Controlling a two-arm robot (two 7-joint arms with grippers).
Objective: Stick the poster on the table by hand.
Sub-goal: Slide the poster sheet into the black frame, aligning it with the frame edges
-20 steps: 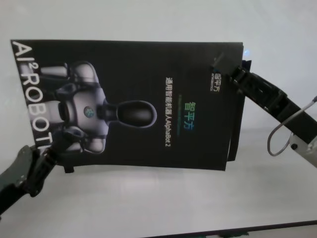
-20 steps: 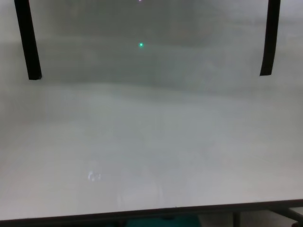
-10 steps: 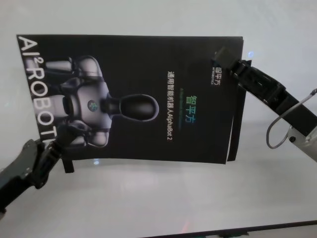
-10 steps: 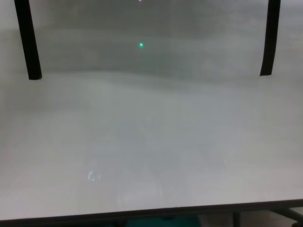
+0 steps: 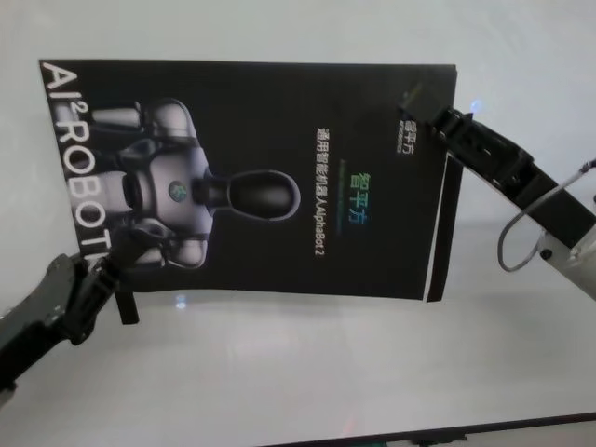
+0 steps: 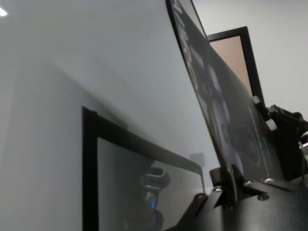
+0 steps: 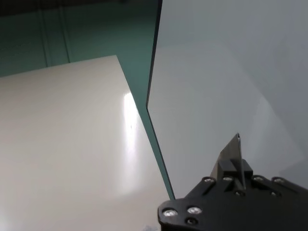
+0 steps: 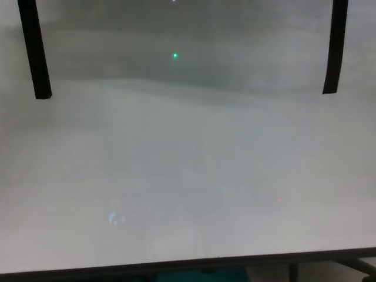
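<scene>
Left hand (image 5: pixel 110 270) pinches the poster (image 5: pixel 279 168) by its near-left corner, right hand (image 5: pixel 430 114) clamps the far-right corner, sheet stretched between them above the table (image 5: pixel 307 372).

Since 1 second ago, the poster (image 5: pixel 261 177) sits higher and further right in the head view. The left claw (image 5: pixel 119 270) has risen with its near corner, and the right claw (image 5: pixel 430 110) has lifted the far corner slightly.
</scene>
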